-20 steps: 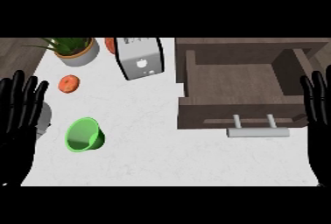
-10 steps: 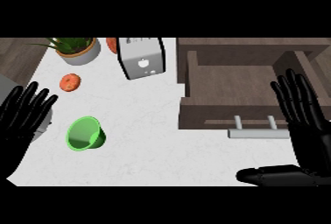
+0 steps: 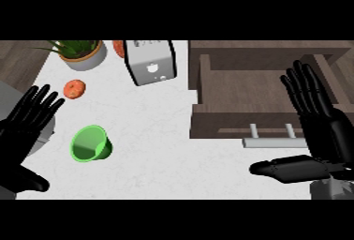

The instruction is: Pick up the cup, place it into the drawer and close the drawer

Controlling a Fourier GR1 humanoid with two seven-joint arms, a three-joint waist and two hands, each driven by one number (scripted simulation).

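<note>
A green cup (image 3: pixel 91 144) lies on its side on the white counter (image 3: pixel 159 140), its mouth facing the lower left. The drawer (image 3: pixel 259 98) at the right stands open, brown wood with a silver handle (image 3: pixel 274 139) on its front. My left hand (image 3: pixel 26 126) is at the left edge, open, fingers straight and pointing up, just left of the cup and apart from it. My right hand (image 3: pixel 325 126) is open over the drawer's right part, fingers straight up, thumb stretched out to the left below the handle.
A silver toaster (image 3: pixel 151 62) stands at the back, a potted plant (image 3: pixel 81 52) to its left. An orange fruit (image 3: pixel 75 88) lies above the cup, and a red thing (image 3: pixel 118 47) shows beside the toaster.
Both hands have moved inward from the view's edges. The right hand now shows whole, over the drawer. The cup and drawer stay put.
</note>
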